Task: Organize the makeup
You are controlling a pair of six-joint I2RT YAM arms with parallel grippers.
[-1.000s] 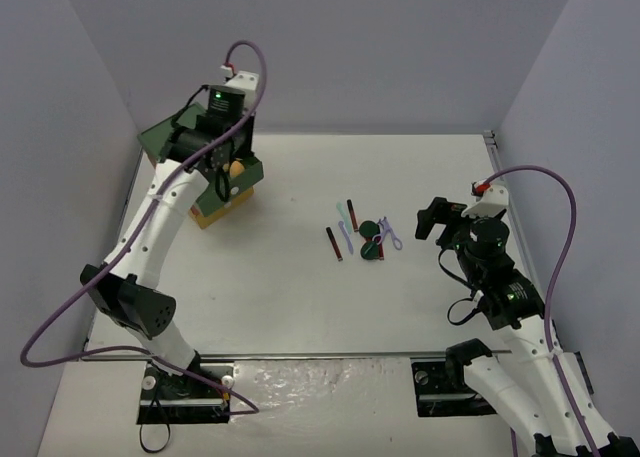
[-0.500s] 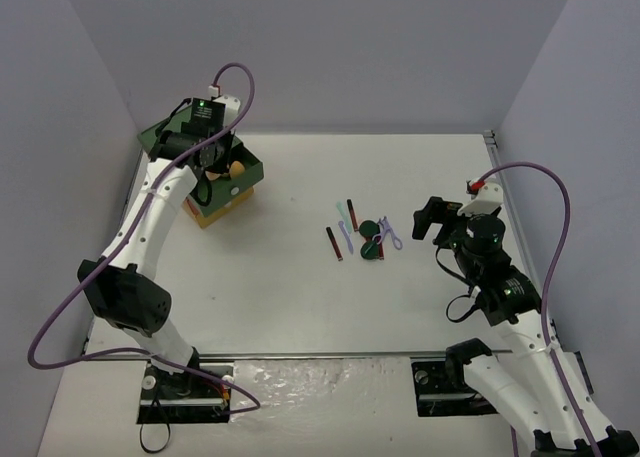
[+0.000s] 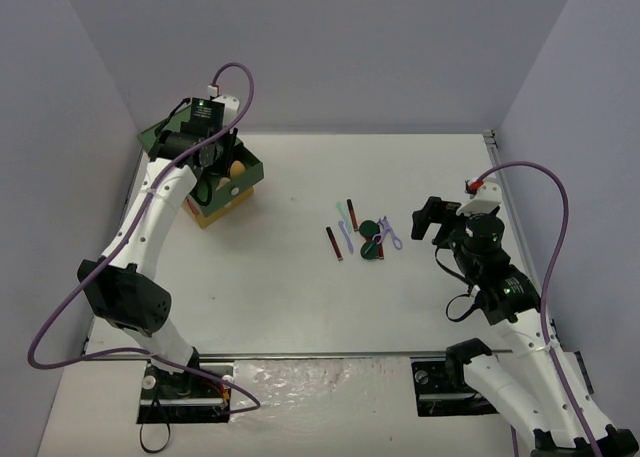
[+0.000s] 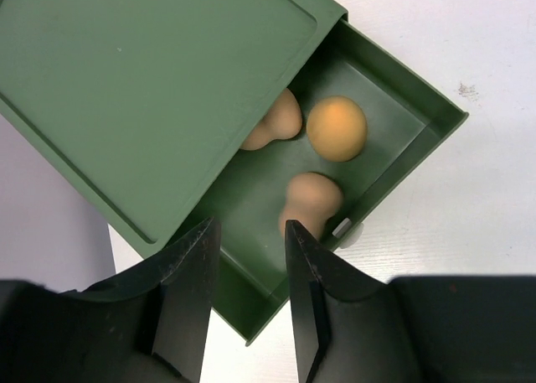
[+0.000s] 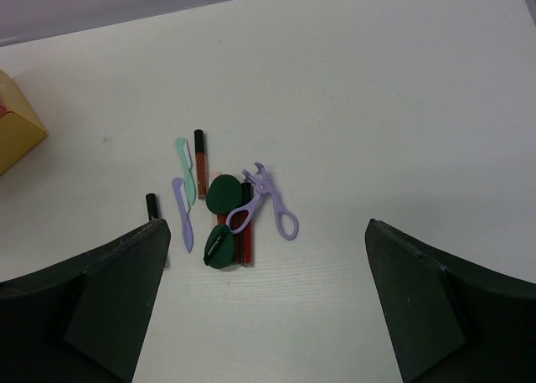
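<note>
Three tan egg-shaped sponges (image 4: 337, 128) lie in the pulled-out green drawer (image 4: 381, 106) of the box (image 3: 207, 209) at the far left. My left gripper (image 4: 249, 232) hovers above the drawer's near corner, open, with nothing between its fingers. The other makeup lies mid-table (image 3: 362, 232): two dark green round puffs (image 5: 224, 193), dark-red sticks (image 5: 201, 152), a teal tool (image 5: 184, 161), a thin purple tool (image 5: 182, 211) and a purple scissor-shaped tool (image 5: 270, 205). My right gripper (image 5: 265, 232) stands wide open and empty, above the table, just right of this pile.
The box's green top (image 4: 151, 73) covers the back part of the drawer and part of one sponge. Its yellow side (image 5: 17, 131) shows at the left edge of the right wrist view. Grey walls close in the table on three sides.
My left gripper has sunk a little over the drawer, and its jaws have parted. The right arm has barely shifted.
</note>
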